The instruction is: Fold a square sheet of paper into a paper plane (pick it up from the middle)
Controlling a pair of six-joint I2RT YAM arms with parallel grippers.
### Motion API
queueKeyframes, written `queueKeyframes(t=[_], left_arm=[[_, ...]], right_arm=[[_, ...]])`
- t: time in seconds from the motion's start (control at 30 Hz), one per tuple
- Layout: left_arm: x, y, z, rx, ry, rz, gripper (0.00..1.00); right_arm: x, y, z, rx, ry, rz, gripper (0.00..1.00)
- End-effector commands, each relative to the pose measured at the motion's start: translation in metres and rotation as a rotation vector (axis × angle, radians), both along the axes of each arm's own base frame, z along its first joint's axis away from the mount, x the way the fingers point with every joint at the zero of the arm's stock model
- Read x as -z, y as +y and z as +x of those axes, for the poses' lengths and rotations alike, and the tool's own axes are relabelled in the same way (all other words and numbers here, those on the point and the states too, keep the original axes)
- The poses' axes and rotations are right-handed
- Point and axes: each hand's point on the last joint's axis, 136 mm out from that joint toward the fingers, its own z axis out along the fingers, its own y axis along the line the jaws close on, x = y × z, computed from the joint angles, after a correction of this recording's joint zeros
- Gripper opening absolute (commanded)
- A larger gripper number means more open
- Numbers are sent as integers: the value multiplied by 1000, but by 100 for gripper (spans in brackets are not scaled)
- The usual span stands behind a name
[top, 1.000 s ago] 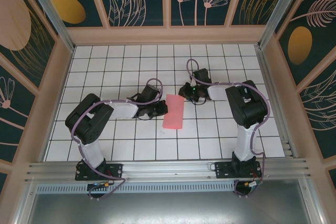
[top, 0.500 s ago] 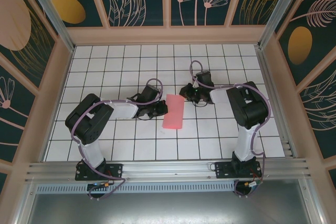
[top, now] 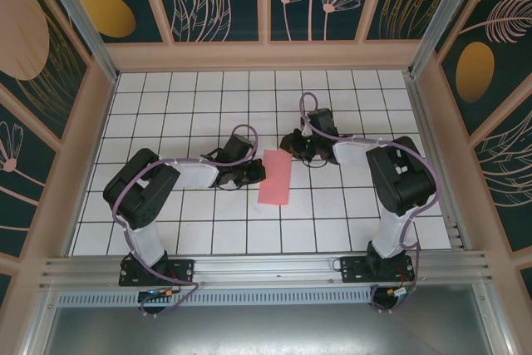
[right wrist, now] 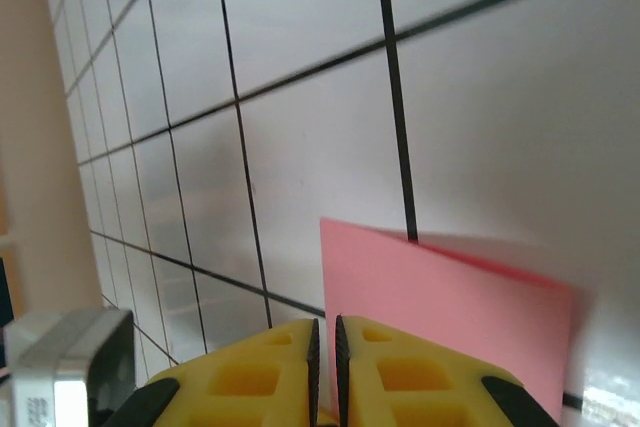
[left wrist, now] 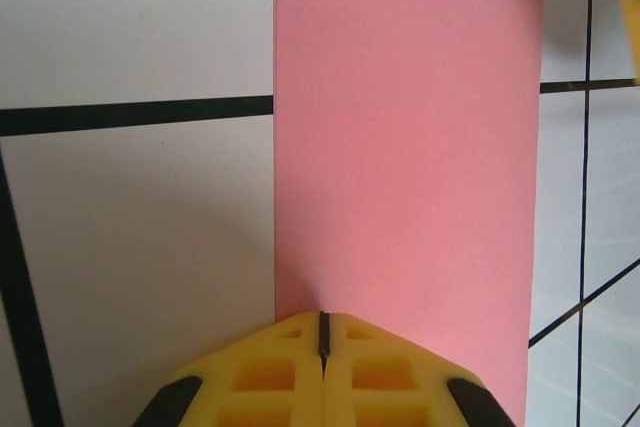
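Item: pink sheet of paper (top: 276,177), lying on the white gridded table (top: 174,114) between the two arms, about mid-table. From where I stand it reads as a narrow oblong, not a square, so I take it to be doubled over (the plane's first fold, by my reckoning, with the nose folds not yet made). Its long axis runs away from the arm bases, tilted a little.

Left gripper (left wrist: 322,327): jaws fully closed, the yellow fingers meeting in a hairline seam, with the tip set on the paper's left side. Purpose, as I judge it: a closed tip serves as a blunt presser, pinning the layers so the sheet cannot skate on the smooth tiles. Whether any paper is nipped in the seam I cannot tell.

Right gripper (right wrist: 325,337): jaws drawn together but for a thin slit, placed at the paper's far right corner. The edge there stands slightly proud of the table, with a shadow beneath. This suggests a light pinch ready to turn the corner over, though I cannot confirm a hold.

Pose, left arm: elbow swung out to its own side, forearm reaching low and nearly level toward the centre.

Pose, right arm: elbow raised near the right wall, forearm reaching inward and away, wrist dipped to the table.
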Motion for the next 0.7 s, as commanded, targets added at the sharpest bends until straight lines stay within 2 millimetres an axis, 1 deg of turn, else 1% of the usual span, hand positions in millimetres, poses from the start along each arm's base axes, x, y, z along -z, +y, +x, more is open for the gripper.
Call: queueKeyframes(t=[0.0,0.1,0.2,0.27,0.3,0.33,0.37,0.4,0.47,0.53,0.6,0.67], left_arm=[[38,28,-27,-6,110,146,0],[38,28,-27,-5,110,146,0],[38,28,-27,-4,111,145,0],[37,28,-27,-5,109,144,0],[38,28,-27,-6,110,144,0],[37,28,-27,-5,108,142,0],[37,28,-27,-5,108,142,0],[36,28,-27,-6,107,142,0],[36,28,-27,-6,107,142,0],[36,28,-26,-7,108,142,0],[36,27,-26,-8,109,140,0],[36,27,-26,-7,108,140,0]], right_arm=[[16,-7,-12,18,35,-27,17],[26,-12,-15,34,51,-45,17],[44,-19,-24,50,92,-85,17],[61,-29,-31,64,133,-146,17],[67,-31,-34,60,150,-166,17],[68,-31,-35,50,152,-175,17],[66,-30,-34,43,146,-173,17],[60,-27,-33,31,127,-161,18],[40,-22,-29,11,74,-135,18],[12,-15,-26,-7,9,-83,19],[-12,-11,-27,-20,-41,-33,19],[-23,-8,-34,-30,-55,-1,19]])
